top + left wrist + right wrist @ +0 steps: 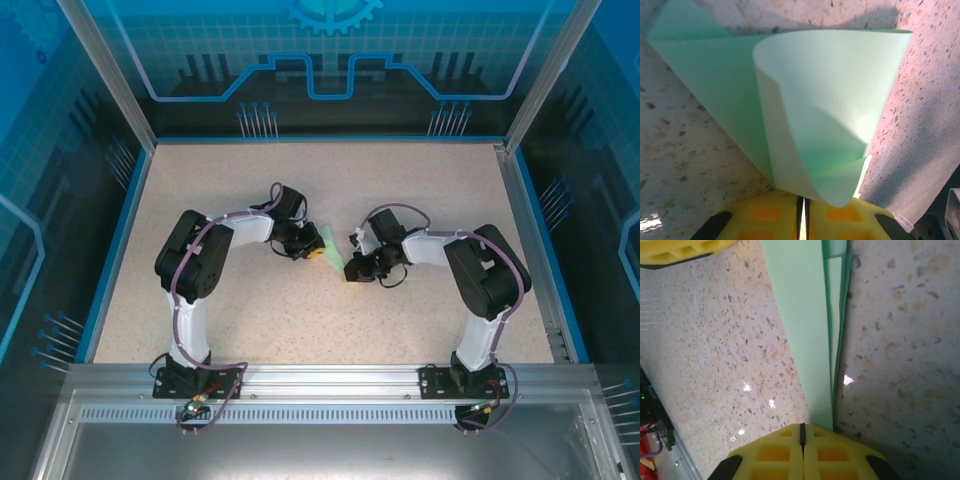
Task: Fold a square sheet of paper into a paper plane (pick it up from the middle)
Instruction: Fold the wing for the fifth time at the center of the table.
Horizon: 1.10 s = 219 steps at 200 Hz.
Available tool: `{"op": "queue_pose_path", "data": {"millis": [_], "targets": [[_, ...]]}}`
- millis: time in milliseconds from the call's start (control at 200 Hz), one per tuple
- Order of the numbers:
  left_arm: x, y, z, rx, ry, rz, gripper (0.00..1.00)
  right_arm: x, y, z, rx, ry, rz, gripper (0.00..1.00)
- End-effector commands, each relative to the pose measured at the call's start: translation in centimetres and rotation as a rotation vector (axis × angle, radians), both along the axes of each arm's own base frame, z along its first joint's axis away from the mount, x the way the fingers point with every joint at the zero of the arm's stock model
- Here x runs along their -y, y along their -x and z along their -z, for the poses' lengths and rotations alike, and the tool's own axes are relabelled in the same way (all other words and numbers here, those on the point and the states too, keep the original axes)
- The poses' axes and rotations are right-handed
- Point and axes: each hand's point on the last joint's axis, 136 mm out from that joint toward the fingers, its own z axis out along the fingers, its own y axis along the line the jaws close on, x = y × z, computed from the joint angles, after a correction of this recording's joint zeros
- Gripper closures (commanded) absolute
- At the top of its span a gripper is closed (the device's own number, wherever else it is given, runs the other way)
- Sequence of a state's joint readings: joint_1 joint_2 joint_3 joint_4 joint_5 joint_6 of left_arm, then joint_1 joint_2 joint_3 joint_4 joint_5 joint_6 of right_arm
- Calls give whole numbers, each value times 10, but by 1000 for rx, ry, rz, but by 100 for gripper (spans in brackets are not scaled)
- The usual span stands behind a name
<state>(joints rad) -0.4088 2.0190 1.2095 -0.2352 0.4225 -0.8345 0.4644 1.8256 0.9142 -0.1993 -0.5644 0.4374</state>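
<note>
Left gripper: My left gripper (802,207) has its blocky yellow pads (765,217), moulded with square recesses, slightly apart at the near edge of the thin pale mint-green square sheet of paper (830,100). I judge they are placed at that end so a fold can be worked.

Sheet, position: It sits mid-table between my two grippers (333,246), partly lifted off the speckled beige tabletop (680,150).

Sheet, shape: No longer flat. One flap curls up and over in a soft, open cone, while a darker layer lies beneath and runs out to a corner at the upper left. The curl has no crease yet, so the fold looks unfinished to me.

Sheet, material: Matt, plain, limp enough to bow under its own spring, and likely to tear or slip if tugged.

Right gripper: My right gripper (802,432) is closed, its yellow pads meeting beside the tip of a narrow, straight-edged strip of the sheet (800,325) with stacked layers showing along one side. I judge it is at the opposite end, not gripping it.

Tabletop: Hard, glossy, stone-patterned, showing small glints of light.
</note>
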Motion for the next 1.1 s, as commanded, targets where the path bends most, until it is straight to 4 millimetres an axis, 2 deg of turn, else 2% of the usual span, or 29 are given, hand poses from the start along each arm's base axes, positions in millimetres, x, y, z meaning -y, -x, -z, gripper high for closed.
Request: {"op": "queue_pose_path", "data": {"millis": [0, 75, 185, 350, 525, 770, 910, 1090], "targets": [[-21, 12, 34, -72, -121, -17, 87, -13, -17, -33, 56, -90, 15, 94], [-20, 12, 33, -69, -121, -13, 87, -17, -29, -37, 75, -95, 26, 94], [-19, 12, 31, -68, -114, -9, 87, -19, -41, -23, 42, -54, 45, 95], [-17, 11, 29, -62, -108, -1, 87, -15, -43, -4, 13, 12, 56, 96], [-11, 6, 21, -36, -82, 21, 87, -2, -35, 17, -28, 105, 62, 96], [27, -12, -31, 164, 180, 102, 85, 8, -29, 32, -62, 195, 68, 97], [35, -1, -41, 189, 199, 132, 85, 12, -30, 34, -73, 225, 78, 97], [40, 12, -32, 166, 191, 166, 85, 12, -29, 37, -81, 240, 77, 97]]}}
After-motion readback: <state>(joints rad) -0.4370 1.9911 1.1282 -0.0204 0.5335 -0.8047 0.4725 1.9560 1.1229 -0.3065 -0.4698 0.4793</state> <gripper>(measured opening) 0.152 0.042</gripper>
